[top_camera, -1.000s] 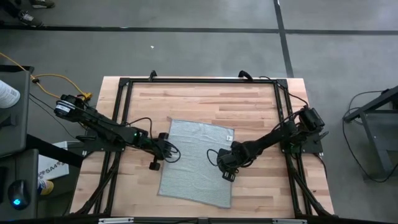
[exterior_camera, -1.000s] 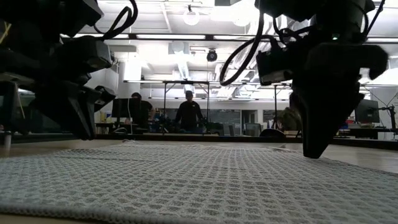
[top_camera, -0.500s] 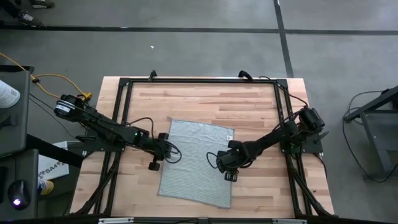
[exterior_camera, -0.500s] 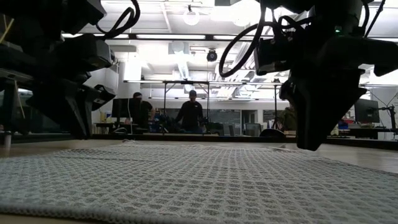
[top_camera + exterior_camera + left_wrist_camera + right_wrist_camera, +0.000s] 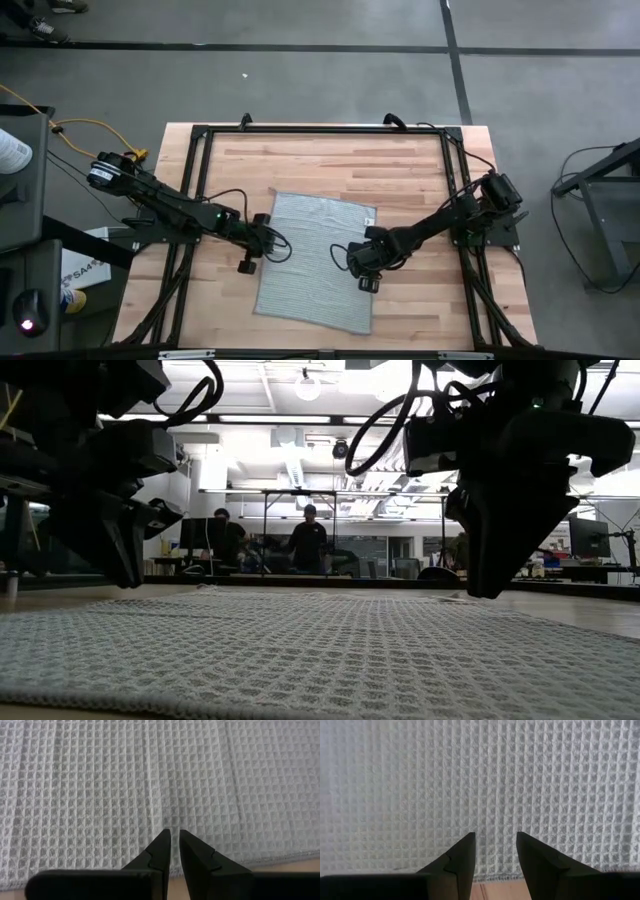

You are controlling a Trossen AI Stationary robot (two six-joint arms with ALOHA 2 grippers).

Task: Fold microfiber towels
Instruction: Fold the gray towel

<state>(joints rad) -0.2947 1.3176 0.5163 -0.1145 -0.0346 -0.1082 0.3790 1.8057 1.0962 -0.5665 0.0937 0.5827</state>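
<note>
The light grey-blue microfiber towel (image 5: 318,260) lies spread flat on the wooden table (image 5: 320,160), with its small white tag (image 5: 370,220) at its far right corner. My left gripper (image 5: 262,238) stands over the towel's left edge, pointing down; in the left wrist view (image 5: 173,836) its fingers are shut to a thin slit and hold nothing. My right gripper (image 5: 360,264) stands over the towel's right part, near its right edge; in the right wrist view (image 5: 495,837) it is open and empty. In the low view both hang just above the towel (image 5: 300,650).
A black frame (image 5: 320,130) runs along the table's far edge and down both sides. Bare wood lies beyond the towel on the far side and to its left and right. People stand in the room behind the table (image 5: 308,540).
My right gripper has moved a little toward the table's left and far edges over the towel, has turned slightly and has risen a little. The towel has stayed flat where it was.
</note>
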